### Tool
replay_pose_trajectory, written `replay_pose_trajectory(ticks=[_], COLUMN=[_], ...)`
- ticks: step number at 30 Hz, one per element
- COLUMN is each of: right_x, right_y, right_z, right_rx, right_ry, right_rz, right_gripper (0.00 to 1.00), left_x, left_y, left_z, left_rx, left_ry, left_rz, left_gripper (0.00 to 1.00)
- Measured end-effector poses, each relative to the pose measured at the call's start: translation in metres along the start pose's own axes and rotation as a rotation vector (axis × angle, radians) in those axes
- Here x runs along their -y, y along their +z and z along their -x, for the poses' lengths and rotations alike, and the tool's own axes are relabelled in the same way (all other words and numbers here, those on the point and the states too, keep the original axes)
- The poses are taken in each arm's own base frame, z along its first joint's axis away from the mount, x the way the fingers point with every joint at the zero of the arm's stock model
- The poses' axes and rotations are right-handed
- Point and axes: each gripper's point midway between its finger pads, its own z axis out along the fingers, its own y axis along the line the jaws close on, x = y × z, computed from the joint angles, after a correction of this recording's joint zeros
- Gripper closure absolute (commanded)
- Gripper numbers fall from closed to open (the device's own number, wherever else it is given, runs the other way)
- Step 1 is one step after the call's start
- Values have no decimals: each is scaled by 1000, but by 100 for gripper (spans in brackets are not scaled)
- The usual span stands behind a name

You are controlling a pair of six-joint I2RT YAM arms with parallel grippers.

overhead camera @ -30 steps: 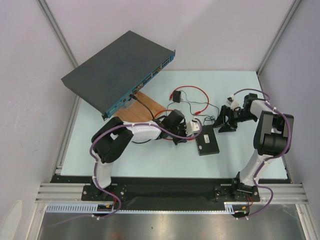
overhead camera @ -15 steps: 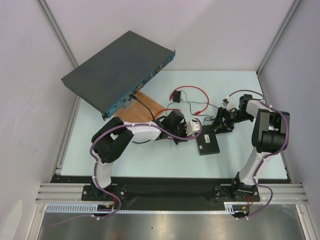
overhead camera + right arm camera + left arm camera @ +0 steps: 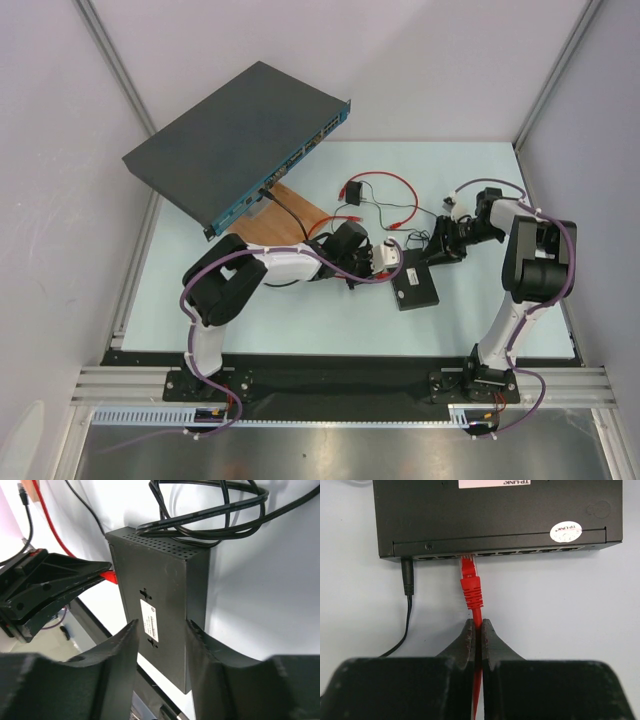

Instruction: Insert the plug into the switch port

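The small black switch box point(image 3: 415, 287) with a white label lies between the arms. In the left wrist view, the box point(image 3: 495, 515) fills the top, and the red plug point(image 3: 471, 580) has its tip in a port point(image 3: 466, 557) on the box's side edge. My left gripper point(image 3: 477, 630) is shut on the red cable just behind the plug. It also shows in the top view point(image 3: 385, 262). My right gripper point(image 3: 161, 630) is open, with one jaw over the box's label face and one by its long side. It sits at the box's far end point(image 3: 437, 250).
A black power lead point(image 3: 408, 577) is plugged in left of the red plug. A coil of black cable point(image 3: 210, 510) lies behind the box. A large grey rack unit point(image 3: 240, 135) rests tilted on a wooden board point(image 3: 300, 212). A small black cube point(image 3: 354, 191) sits beside red cable loops point(image 3: 390, 182).
My right arm has moved only slightly left, with its open gripper over the switch box's far end. The left gripper has hardly moved.
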Motion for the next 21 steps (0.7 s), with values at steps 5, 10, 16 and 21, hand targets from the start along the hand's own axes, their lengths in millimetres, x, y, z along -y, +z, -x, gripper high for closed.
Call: replay_pose_trajectory(ticks=[5, 10, 16, 21], right_x=[-1, 0, -1, -1], right_y=[5, 8, 12, 13], right_z=[4, 6, 7, 8], right_rx=[0, 3, 13, 31], right_ry=[-35, -56, -67, -92], right_rz=[-15, -31, -36, -65], right_gripper=[61, 65, 67, 69], left_x=[0, 1, 1, 0], left_y=[0, -1, 0, 1], left_z=[-1, -1, 0, 0], left_rx=[-4, -8, -36, -65], left_ry=[-1, -4, -34, -74], left_rz=[-2, -4, -14, -19], left_gripper=[100, 100, 100, 100])
